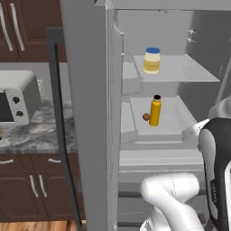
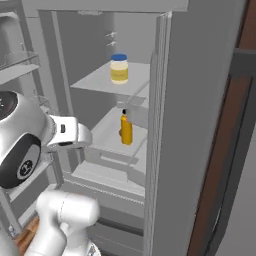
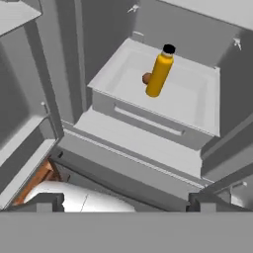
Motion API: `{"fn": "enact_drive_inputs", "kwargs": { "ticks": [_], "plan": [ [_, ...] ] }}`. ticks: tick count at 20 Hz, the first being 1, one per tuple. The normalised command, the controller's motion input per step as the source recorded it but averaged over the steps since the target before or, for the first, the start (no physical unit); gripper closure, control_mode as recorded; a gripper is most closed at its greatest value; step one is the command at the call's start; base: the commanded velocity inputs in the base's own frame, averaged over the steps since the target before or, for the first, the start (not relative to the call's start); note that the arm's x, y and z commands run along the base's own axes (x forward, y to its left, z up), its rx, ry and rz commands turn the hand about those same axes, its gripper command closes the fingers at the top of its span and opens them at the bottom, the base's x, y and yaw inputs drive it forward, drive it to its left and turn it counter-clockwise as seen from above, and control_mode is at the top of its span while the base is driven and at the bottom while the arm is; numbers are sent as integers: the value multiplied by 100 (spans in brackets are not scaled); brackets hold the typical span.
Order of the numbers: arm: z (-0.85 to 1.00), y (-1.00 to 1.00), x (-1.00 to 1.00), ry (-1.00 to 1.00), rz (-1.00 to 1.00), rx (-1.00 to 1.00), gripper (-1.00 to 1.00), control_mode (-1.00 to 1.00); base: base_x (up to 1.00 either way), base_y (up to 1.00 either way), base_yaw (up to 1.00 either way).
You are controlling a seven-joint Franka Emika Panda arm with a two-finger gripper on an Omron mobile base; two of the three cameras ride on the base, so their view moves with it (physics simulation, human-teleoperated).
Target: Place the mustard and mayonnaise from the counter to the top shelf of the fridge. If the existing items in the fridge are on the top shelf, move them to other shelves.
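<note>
**Mustard on the wrong shelf, ahead of the hand**

The white mayonnaise jar with a blue lid [image 1: 152, 60] stands on the top shelf [image 1: 189, 72]. The upright yellow mustard bottle with a black cap [image 3: 159, 71] stands 1 shelf lower, beside a small brown ball [image 3: 146, 78], ahead of and above the gripper [image 3: 123, 200], well apart. Its fingertips look spread, holding nothing.

Left base view: looking forward and down from behind the arm, past the open grey fridge door [image 1: 85, 113], into the grey fridge. Right base view: same interior from the other side, slightly closer. Shared: the blue-lidded pale yellow jar [image 1: 152, 60] and the black-capped orange-yellow bottle [image 1: 155, 111]. Hand view: tilted, nearer, down onto that bottle's shelf.
</note>
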Motion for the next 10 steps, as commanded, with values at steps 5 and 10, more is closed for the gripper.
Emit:
{"fn": "enact_drive_inputs", "kwargs": {
  "ticks": [5, 10],
  "plan": [
    [0, 0, 0, 0, 0, 0, -100, 100, -100, 7, 14],
    [0, 0, 0, 0, 0, 0, -100, 100, -100, 49, 15]
  ]
}}
